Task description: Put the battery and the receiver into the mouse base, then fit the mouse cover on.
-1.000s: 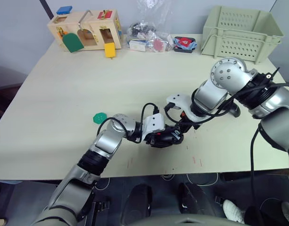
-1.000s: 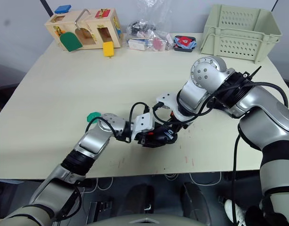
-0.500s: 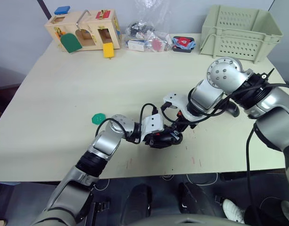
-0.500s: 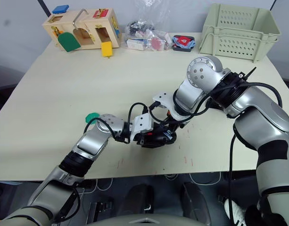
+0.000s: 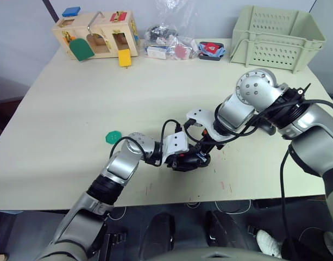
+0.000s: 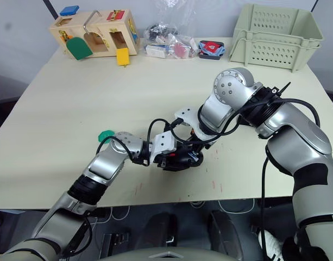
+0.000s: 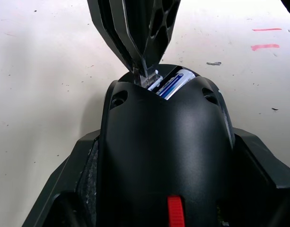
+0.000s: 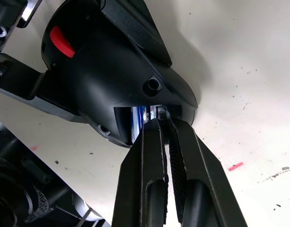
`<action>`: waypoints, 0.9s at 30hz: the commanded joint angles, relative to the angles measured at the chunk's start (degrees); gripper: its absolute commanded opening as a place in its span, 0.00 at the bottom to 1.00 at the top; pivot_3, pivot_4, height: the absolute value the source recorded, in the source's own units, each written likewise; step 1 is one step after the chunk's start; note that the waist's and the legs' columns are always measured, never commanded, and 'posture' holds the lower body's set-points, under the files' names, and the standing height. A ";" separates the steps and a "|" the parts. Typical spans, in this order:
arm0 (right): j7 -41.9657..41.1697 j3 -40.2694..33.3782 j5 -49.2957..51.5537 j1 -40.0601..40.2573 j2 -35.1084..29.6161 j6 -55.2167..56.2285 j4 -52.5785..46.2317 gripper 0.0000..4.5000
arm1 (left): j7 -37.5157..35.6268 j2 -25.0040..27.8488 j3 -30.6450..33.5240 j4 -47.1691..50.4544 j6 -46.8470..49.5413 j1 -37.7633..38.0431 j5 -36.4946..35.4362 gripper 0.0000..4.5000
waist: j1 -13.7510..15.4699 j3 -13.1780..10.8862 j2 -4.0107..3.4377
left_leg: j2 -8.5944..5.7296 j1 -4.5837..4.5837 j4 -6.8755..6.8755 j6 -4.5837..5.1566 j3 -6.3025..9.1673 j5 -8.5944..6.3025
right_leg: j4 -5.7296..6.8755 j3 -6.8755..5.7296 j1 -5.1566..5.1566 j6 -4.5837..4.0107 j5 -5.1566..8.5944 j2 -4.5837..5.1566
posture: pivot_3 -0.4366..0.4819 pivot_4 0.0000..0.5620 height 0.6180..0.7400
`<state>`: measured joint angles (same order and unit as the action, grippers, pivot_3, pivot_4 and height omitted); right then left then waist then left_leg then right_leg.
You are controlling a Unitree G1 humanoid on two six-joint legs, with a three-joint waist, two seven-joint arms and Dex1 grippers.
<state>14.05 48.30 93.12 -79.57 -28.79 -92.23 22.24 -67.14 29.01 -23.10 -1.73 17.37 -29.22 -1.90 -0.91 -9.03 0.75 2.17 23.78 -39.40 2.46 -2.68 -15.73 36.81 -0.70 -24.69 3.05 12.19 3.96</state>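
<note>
The mouse base (image 5: 189,160) sat on the surface (image 5: 74,125) near its front edge, gripped on both sides by our left claw (image 5: 183,159). In the left wrist view the battery (image 7: 175,83) lay in the open compartment at the rear of the base, blue and white, already seated. Our right claw (image 8: 162,124) had its fingers pressed together on a small pale piece, which we took for the receiver (image 7: 150,78), with the tip at the compartment's edge just beside the battery. Over the past second our right claw had shifted only slightly sideways, while the left claw and the base had stayed where they were. We judged the receiver was being pushed into its slot. We could not make out the cover from here; fitting it remained to be done.
</note>
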 commanded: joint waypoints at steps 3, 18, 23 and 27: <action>-0.20 -1.91 -1.77 0.52 0.08 -0.27 -1.54 0.00 | -0.53 1.22 -2.39 -1.02 1.84 1.87 1.54 0.66 | 0.00 0.00 0.00 | 0.00 0.00 0.01 0.00 0.00 0.00 | -0.01 0.00 0.00 0.00 0.00 0.00 | 0.48 0.27 1.00; -0.03 -2.72 -2.26 2.23 0.37 -0.27 -2.31 0.00 | -0.45 1.15 -2.30 -1.10 2.27 1.89 1.35 0.66 | -0.03 0.01 0.01 | 0.00 -0.03 0.01 0.00 0.00 0.00 | 0.00 0.00 0.00 0.00 0.00 0.00 | 0.48 0.27 1.00; -0.39 -2.86 -1.75 2.06 -0.24 -0.27 -3.26 0.32 | -0.52 1.15 -2.36 -1.36 2.07 1.83 1.41 0.66 | -0.04 0.01 0.01 | 0.00 -0.02 0.02 0.00 -0.01 0.00 | -0.01 0.01 0.00 0.00 0.00 0.00 | 0.48 0.27 1.00; -0.83 -3.03 -1.78 1.53 -0.85 -0.27 -3.25 0.39 | -0.63 1.19 -2.41 -1.37 2.03 1.84 1.41 0.66 | -0.04 0.00 0.00 | 0.01 -0.01 0.02 0.00 0.00 0.00 | 0.00 0.00 0.00 0.00 0.00 0.00 | 0.48 0.27 1.00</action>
<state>13.88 46.33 90.73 -77.38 -29.17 -92.24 20.04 -67.07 29.16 -23.07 -1.34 18.05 -29.13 -1.90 -0.94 -9.03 0.76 2.17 23.77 -39.38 2.46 -2.69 -15.73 36.80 -0.70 -24.69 3.05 12.19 3.96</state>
